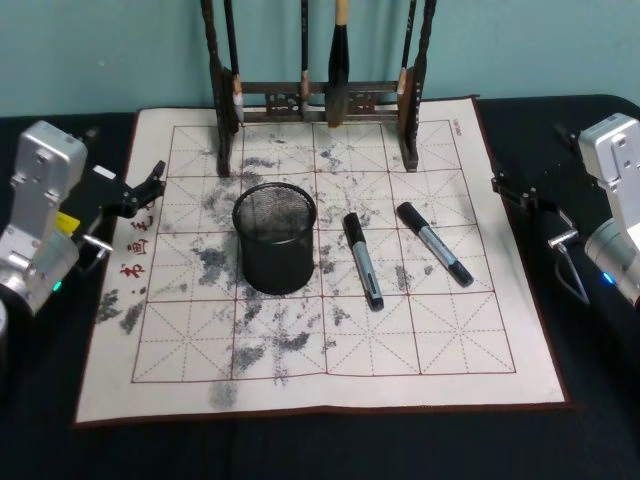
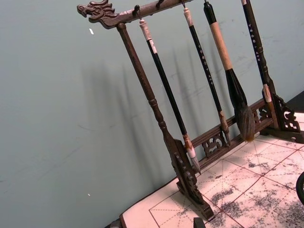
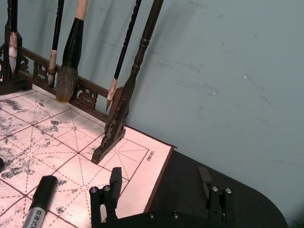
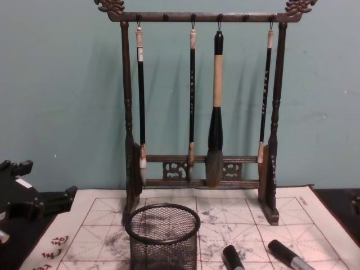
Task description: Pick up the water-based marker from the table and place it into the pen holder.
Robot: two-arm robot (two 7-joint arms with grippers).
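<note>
Red characters (image 1: 131, 268) mark the nine-o'clock margin of the felt mat (image 1: 470, 370) on the bench (image 1: 320, 450); too small to read.

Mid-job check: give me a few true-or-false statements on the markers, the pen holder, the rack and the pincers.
1. The left marker and the right marker lie on the mat, right of the pen holder. True.
2. A marker stands in the pen holder. False: both lie on the mat.
3. The right pincer is shut on a marker. False: it is open and empty, off the mat's right edge; the left pincer is open at the left edge.
4. Four brushes hang on the brush rack. True.
</note>
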